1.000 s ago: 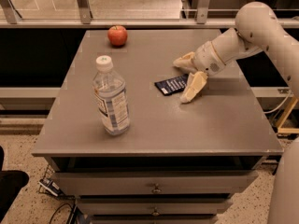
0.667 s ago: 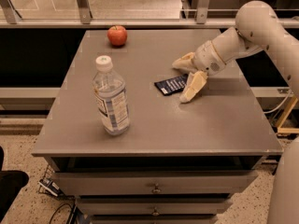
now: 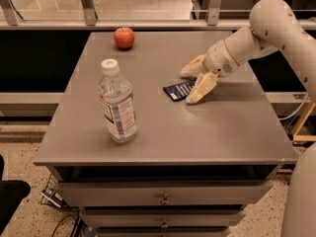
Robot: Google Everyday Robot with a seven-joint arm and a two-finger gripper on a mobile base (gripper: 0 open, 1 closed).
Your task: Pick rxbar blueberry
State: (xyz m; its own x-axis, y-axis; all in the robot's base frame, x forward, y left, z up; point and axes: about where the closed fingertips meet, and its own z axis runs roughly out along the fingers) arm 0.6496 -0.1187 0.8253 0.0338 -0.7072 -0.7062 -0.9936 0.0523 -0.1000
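Observation:
The rxbar blueberry (image 3: 178, 90) is a small flat dark navy bar with white lettering, lying on the grey table top (image 3: 163, 132) right of centre. My gripper (image 3: 190, 85) reaches in from the right and is low over the bar's right end. Its two cream fingers are closing, one finger (image 3: 191, 67) behind the bar and the other (image 3: 201, 89) in front of it, so the bar's right end lies between them. The bar still rests flat on the table.
A clear water bottle (image 3: 117, 104) with a white cap stands upright at the front left. A red apple (image 3: 124, 37) sits at the back left. The white arm (image 3: 276, 28) comes in from the upper right. Drawers (image 3: 163, 199) are under the table top.

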